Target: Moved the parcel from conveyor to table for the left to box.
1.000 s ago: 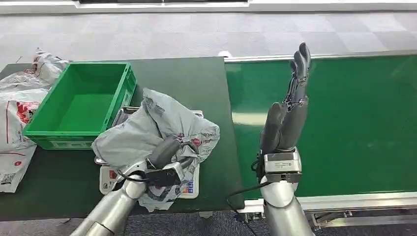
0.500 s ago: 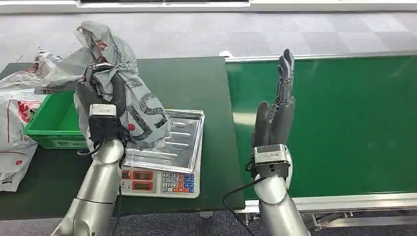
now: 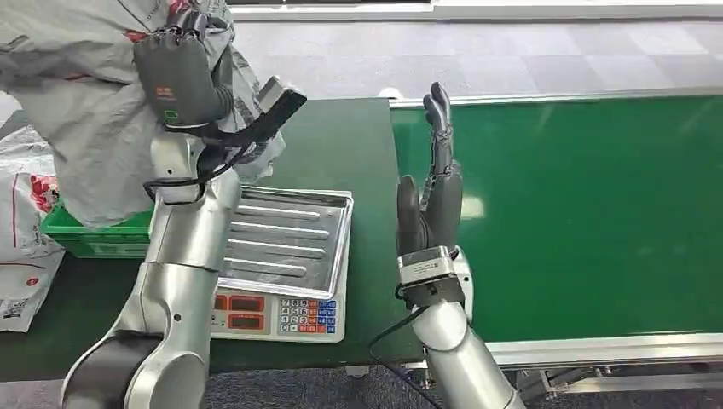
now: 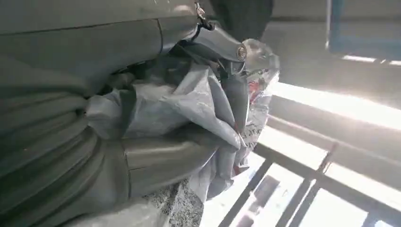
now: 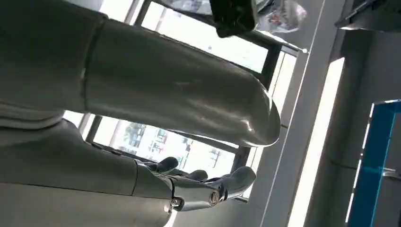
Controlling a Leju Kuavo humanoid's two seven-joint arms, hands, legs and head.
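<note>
1. Parcel point(image 3: 81, 119): lifted clear of the scale point(image 3: 281, 264) where it lay a second ago; now raised high at the left of the head view, hanging as a crumpled grey poly bag over the near side of the crate point(image 3: 94, 230). No contact with the scale tray.
2. Left hand point(image 3: 181, 77): clenched on the parcel's bunched upper folds. Confirmed in the left wrist view, with grey film point(image 4: 189, 109) gathered between thumb and fingers point(image 4: 234, 101).
3. Left arm: swung up and leftward over the last second, from low over the scale to well above the table point(image 3: 349, 145).
4. Right hand point(image 3: 430, 200): released, holding nothing, fingers straight and pointing up. Shifted leftward from above the conveyor point(image 3: 597, 204) to the seam between belt and table.
5. Scale tray: now bare, keypad and displays exposed.
6. Other bags point(image 3: 26, 221): lying at the left table edge beside the crate.
7. Meaning for the task, judged: transfer to the scale done and repositioning apparently under way. Remaining: lowering back onto the scale and opening the hand. Risk: hanging film snagging the crate rim.
</note>
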